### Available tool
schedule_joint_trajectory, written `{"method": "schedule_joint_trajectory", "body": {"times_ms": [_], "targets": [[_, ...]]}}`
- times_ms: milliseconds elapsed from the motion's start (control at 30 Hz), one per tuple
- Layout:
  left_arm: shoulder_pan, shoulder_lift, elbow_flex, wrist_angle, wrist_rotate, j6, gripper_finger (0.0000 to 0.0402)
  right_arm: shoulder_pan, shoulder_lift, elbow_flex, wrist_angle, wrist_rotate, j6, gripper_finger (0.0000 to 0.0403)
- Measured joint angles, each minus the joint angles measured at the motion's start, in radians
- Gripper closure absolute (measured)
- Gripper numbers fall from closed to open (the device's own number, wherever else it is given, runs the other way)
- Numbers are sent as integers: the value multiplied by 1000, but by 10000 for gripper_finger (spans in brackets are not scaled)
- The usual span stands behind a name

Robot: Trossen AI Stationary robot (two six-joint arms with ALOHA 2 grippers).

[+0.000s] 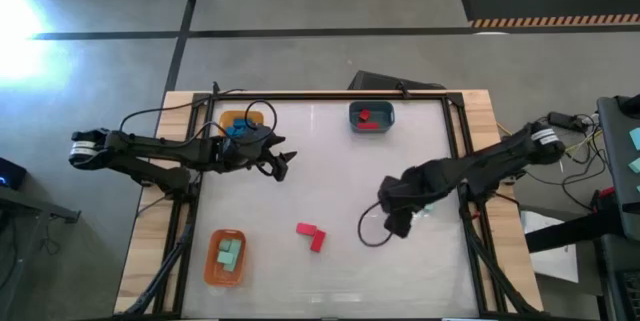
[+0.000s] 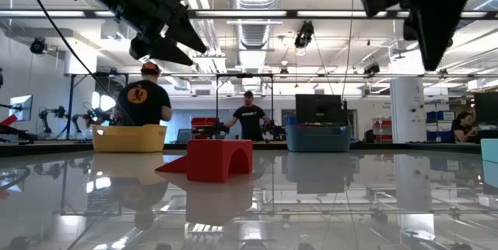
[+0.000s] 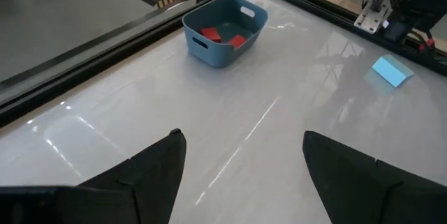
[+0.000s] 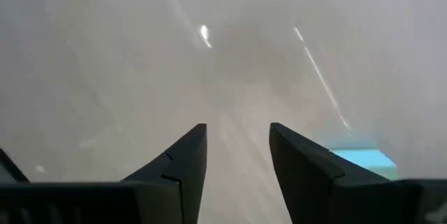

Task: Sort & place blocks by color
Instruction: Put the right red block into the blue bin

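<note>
- Red blocks (image 1: 311, 235) lie mid-desk in the high view, between the orange tray (image 1: 226, 258) and the right gripper (image 1: 397, 223).
- Low view: red blocks (image 2: 219, 159) rest on the desk (image 2: 327, 203).
- Left wrist view: left gripper (image 3: 241, 155) fingers apart, teal tray (image 3: 225, 20) holding red blocks.
- Right wrist view: right gripper (image 4: 237, 147) fingers apart, empty; mint block (image 4: 363, 159) beside them.

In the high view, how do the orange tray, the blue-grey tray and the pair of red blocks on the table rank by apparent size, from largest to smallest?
1. Orange tray, holding mint-green blocks: looks largest.
2. Blue-grey tray, holding red pieces: clearly smaller than the orange tray.
3. Red blocks on the table: clearly smallest.
</note>
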Motion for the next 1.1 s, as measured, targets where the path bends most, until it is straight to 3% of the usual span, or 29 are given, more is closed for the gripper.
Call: {"method": "schedule_joint_trajectory", "body": {"times_ms": [133,200,300,433,533,733,867,1000,1100], "targets": [[-7,0,0,0,5,8,130,8,72,79,129,78,-140,233],[-11,0,-1,1,6,44,130,36,109,93,244,163,-340,216],[-25,0,-3,-1,21,76,130,96,166,91,447,198,-699,195],[-55,0,-3,0,52,76,130,101,272,107,655,228,-910,185],[-67,0,-3,0,59,76,130,84,363,149,711,191,-1002,183],[-69,0,-3,0,59,79,130,25,502,238,716,13,-1119,183],[-69,0,-3,2,58,101,130,-8,551,279,715,-14,-1207,183],[-68,-1,-3,24,58,151,130,-48,598,307,724,-139,-1237,183],[-68,-1,-3,35,58,159,130,-65,640,322,729,-174,-1254,183]]}}
